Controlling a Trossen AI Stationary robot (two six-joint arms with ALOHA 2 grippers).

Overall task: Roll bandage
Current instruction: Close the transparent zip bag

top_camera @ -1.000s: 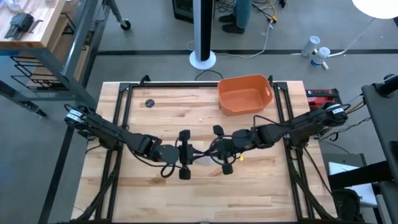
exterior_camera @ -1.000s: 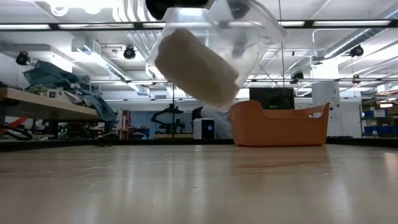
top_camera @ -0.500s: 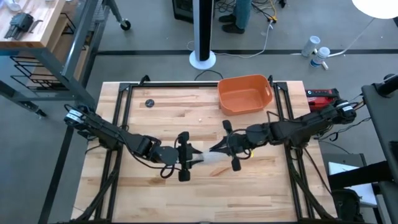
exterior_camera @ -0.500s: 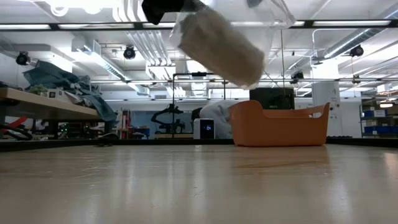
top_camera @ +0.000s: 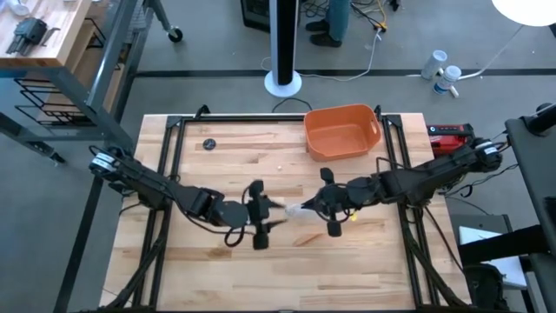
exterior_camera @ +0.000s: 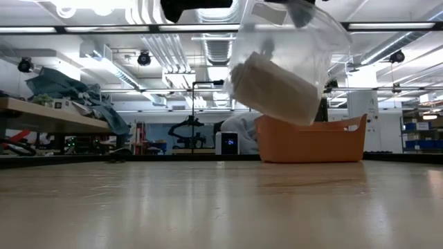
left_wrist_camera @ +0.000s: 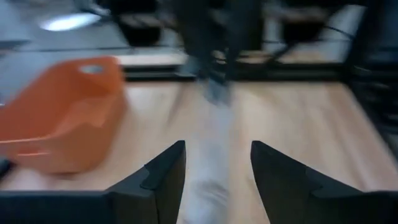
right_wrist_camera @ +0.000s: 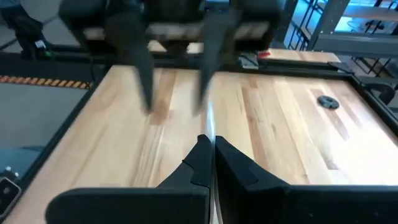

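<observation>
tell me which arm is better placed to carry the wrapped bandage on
Right. The right gripper is shut on the clear plastic wrapper holding the off-white gauze bandage roll; the left gripper stands open, holding nothing.

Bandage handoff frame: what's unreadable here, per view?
- Low view: both grippers cut off by the top edge; only the bandage in its clear wrapper shows.
- Left wrist view: motion blur; what lies between the open left gripper fingers is unclear.
- Right wrist view: right gripper is shut, but what it pinches is too thin to identify.
- High view: bandage too small.
</observation>
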